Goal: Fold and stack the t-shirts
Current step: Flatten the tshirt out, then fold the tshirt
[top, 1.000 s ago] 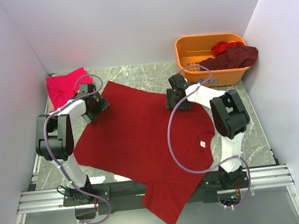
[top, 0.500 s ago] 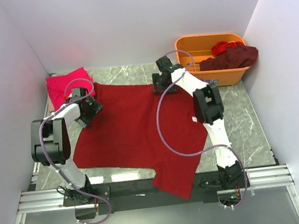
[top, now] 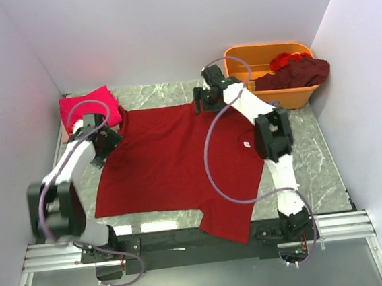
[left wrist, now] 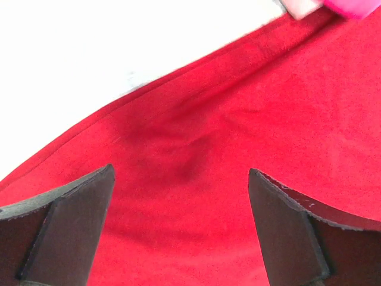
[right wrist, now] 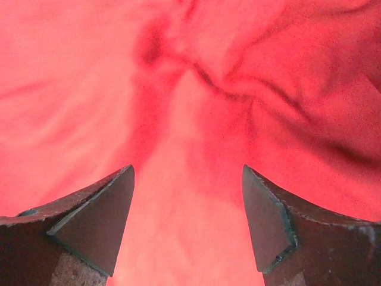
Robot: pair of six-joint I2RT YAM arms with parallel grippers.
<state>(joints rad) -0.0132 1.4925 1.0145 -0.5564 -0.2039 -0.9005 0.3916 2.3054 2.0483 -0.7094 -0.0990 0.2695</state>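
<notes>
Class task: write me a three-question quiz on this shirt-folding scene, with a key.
1. True or false: the pink shirt lies outside the basket.
2. The white label on the crimson shirt lies nearer which arm? A) left B) right
3. Fill in: the jaws of the left gripper and right gripper stand ____.
Key: 1 true; 2 B; 3 open.

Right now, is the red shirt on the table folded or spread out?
Spread out. The red shirt lies open and flat across the table, one part over the near edge; no folded-over layer shows.
</notes>
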